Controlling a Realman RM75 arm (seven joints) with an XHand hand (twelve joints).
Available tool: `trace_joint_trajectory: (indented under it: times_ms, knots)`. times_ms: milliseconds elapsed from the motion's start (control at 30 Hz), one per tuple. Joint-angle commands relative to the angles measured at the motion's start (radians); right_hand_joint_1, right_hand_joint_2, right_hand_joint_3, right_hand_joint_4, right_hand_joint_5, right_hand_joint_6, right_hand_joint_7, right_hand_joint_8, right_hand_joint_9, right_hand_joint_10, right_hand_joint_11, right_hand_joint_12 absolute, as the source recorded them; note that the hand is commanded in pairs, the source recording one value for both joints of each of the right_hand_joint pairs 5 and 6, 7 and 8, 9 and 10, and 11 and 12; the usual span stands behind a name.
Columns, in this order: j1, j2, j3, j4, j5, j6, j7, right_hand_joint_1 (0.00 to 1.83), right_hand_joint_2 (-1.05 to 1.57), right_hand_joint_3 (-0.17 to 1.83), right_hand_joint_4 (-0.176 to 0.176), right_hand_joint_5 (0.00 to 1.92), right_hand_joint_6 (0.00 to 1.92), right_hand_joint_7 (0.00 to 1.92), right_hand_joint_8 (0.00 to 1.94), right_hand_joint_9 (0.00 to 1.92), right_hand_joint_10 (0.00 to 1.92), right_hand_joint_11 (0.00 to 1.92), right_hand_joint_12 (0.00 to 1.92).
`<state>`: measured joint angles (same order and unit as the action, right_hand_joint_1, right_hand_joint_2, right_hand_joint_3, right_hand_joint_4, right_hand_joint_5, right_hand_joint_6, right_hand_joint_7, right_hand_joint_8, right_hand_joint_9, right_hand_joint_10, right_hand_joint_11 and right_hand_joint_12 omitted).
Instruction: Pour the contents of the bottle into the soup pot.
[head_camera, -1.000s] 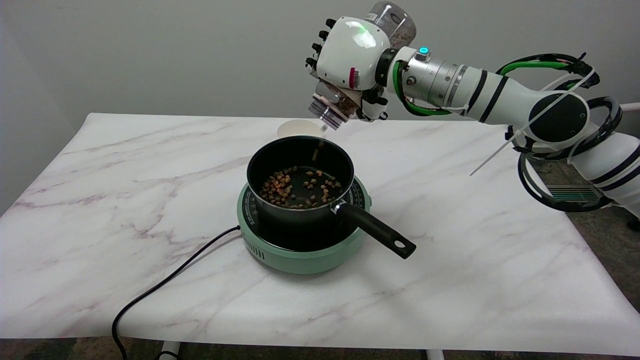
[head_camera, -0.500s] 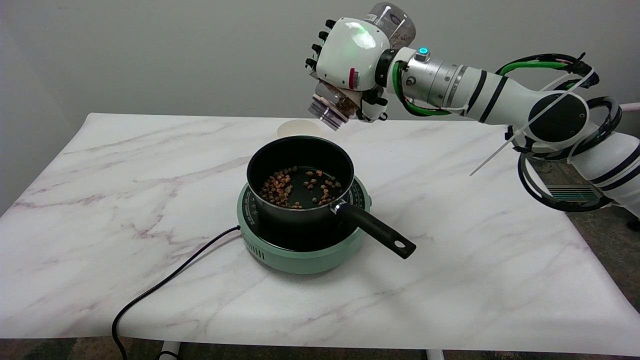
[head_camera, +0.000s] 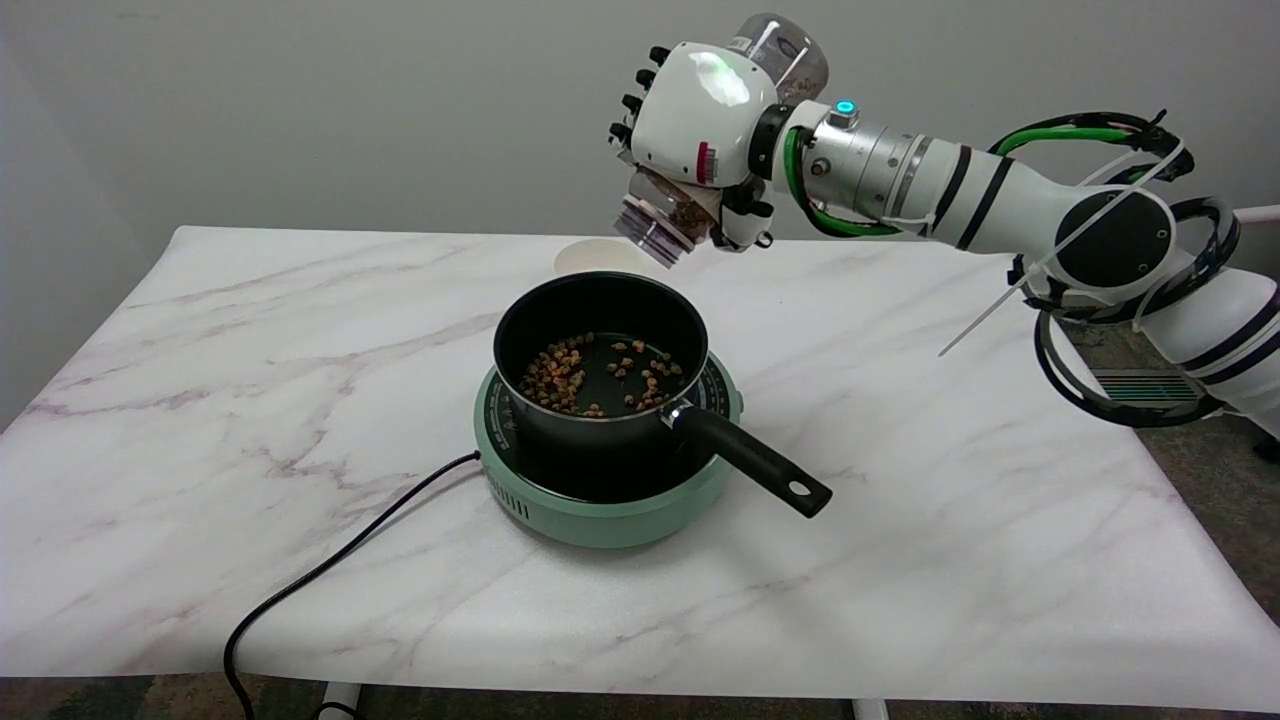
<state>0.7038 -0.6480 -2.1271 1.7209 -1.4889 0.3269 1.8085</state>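
Note:
My right hand (head_camera: 700, 120) grips a clear plastic bottle (head_camera: 665, 215) and holds it tipped mouth-down in the air, above and just behind the pot's far rim. The bottle's base (head_camera: 785, 50) sticks up behind the hand, and some brown bits still show near its threaded mouth. The black soup pot (head_camera: 600, 365) sits on a mint-green hot plate (head_camera: 610, 500) in the middle of the table. Brown pellets (head_camera: 580, 375) lie scattered on the pot's bottom. Its black handle (head_camera: 755, 465) points toward the near right.
A small white round lid (head_camera: 595, 258) lies on the marble table (head_camera: 250, 400) just behind the pot. The hot plate's black cord (head_camera: 330, 570) runs off the near left edge. My right arm (head_camera: 1000, 195) spans the upper right above the table.
A pellet was falling from the bottle a second ago; nothing falls now. The hand has sunk slightly and the bottle's mouth has tilted a little upward.

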Motion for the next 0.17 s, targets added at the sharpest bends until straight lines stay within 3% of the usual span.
trace_joint_trajectory:
  times_ms: [33,67,167]
  knots:
    - [0.025,0.032,-0.141,0.188,-0.144,0.019,0.158,1.26,1.38,0.66,0.0,1.92,1.92,1.92,1.92,1.41,1.41,1.23,1.23]
    - [-0.025,0.0,-0.005,0.001,0.043,0.0,0.001,1.26,1.38,0.66,0.0,1.92,1.92,1.92,1.92,1.41,1.41,1.23,1.23]
    - [-0.025,0.0,-0.024,-0.002,0.035,-0.003,0.002,1.27,1.38,0.67,0.0,1.92,1.92,1.92,1.92,1.41,1.41,1.23,1.23]
